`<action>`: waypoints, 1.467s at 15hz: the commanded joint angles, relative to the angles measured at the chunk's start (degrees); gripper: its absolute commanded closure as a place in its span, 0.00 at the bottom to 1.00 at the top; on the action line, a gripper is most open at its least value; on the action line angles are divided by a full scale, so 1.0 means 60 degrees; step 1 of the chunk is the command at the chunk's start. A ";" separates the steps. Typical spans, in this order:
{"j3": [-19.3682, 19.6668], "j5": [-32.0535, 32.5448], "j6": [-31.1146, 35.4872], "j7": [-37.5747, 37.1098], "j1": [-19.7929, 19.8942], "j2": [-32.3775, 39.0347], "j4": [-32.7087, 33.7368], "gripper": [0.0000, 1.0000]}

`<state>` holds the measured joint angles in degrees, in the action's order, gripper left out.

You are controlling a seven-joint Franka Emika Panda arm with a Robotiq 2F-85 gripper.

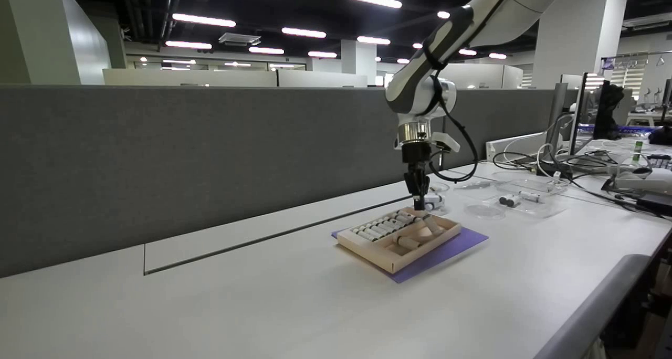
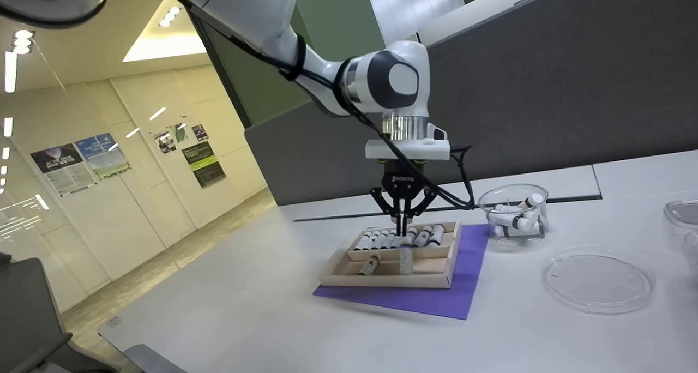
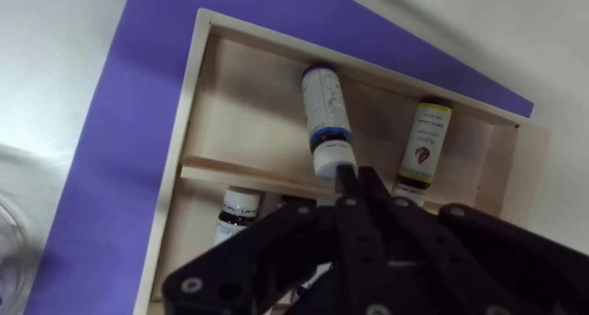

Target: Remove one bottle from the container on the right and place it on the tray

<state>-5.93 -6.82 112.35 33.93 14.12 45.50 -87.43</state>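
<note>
The tan tray (image 1: 367, 255) (image 2: 381, 281) (image 3: 244, 126) has a row of several small bottles (image 2: 376, 240) along its back. A blue-banded bottle (image 3: 326, 101) (image 2: 406, 261) (image 1: 432, 225) lies tilted in the front compartment, its white cap at the divider. A yellow-banded bottle (image 3: 425, 140) (image 2: 370, 264) lies beside it. My gripper (image 3: 356, 170) (image 2: 402, 234) (image 1: 418, 206) points down over the tray. Its fingertips are nearly together, with no object seen between them, and overlap the blue-banded bottle's cap. Whether they touch it is unclear. A clear round container (image 2: 541, 228) holds several bottles right of the tray.
A purple sheet (image 2: 458, 302) lies under the tray. A flat clear dish (image 2: 599, 280) lies to the right. Another clear box with small bottles (image 1: 527, 196) stands farther along the table, near cables (image 1: 567, 162) and a monitor. A grey partition (image 1: 210, 154) runs along the back.
</note>
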 commanded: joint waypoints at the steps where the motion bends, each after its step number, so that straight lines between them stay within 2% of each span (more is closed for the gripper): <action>1: 0.0087 -0.0149 -0.0426 -0.0046 0.0012 0.0227 0.0477 1.00; 10: 0.0130 -0.0079 -0.0396 0.0017 -0.0009 0.0252 0.0454 1.00; 12: 0.0189 0.0018 0.0147 -0.0029 -0.0099 0.0196 0.0208 1.00; 22: 0.0219 0.0165 0.1341 -0.0085 -0.0184 0.0148 -0.0233 1.00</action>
<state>-5.34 -6.61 117.90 33.99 13.63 47.38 -87.18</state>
